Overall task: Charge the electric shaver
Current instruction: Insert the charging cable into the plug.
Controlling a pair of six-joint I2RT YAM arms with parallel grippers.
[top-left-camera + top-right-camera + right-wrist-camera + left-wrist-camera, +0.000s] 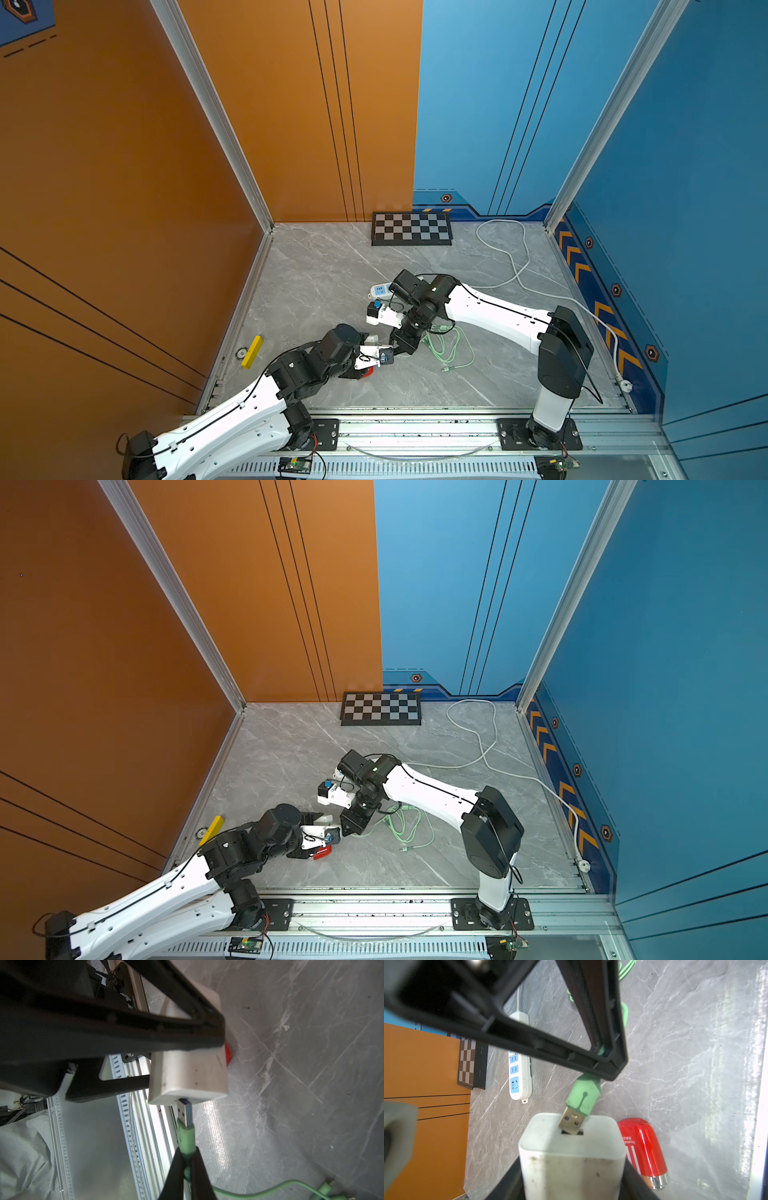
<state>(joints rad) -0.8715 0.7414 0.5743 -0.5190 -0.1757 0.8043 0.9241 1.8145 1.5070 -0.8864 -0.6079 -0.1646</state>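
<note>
The white charger block [571, 1153] is clamped between the fingers of the left gripper [572, 1169]. The green USB plug [186, 1136] is pinched in the closed fingers of the right gripper [187, 1167], and its metal tip is set at the mouth of the block's slot. The electric shaver [642, 1147] is laid on the marbled table [695, 1053] just beside the left fingers, gripped by neither.

both top views: high, looking down — whole table [316, 266] | wrist views: close, share charger [571, 1157]
</note>
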